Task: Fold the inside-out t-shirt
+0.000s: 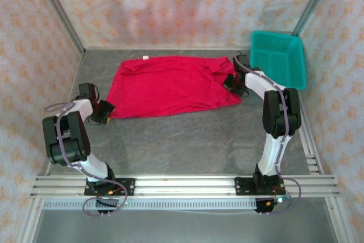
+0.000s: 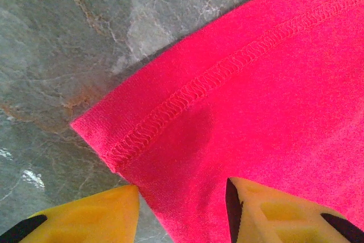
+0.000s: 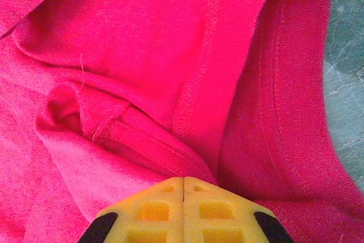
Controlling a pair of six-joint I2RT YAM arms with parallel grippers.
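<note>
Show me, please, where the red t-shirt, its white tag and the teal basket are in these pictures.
red t-shirt (image 1: 170,86): top external view, middle of the spread cloth.
white tag (image 1: 145,57): top external view, on the tag at the shirt's far edge.
teal basket (image 1: 278,55): top external view, its bare mesh floor.

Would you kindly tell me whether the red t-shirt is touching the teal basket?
Apart. The top view shows the right arm and grey table lying between the t-shirt and the basket.

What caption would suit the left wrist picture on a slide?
The left arm's open yellow fingers straddle the red t-shirt edge near its stitched corner, on a grey stone-patterned table.
</note>
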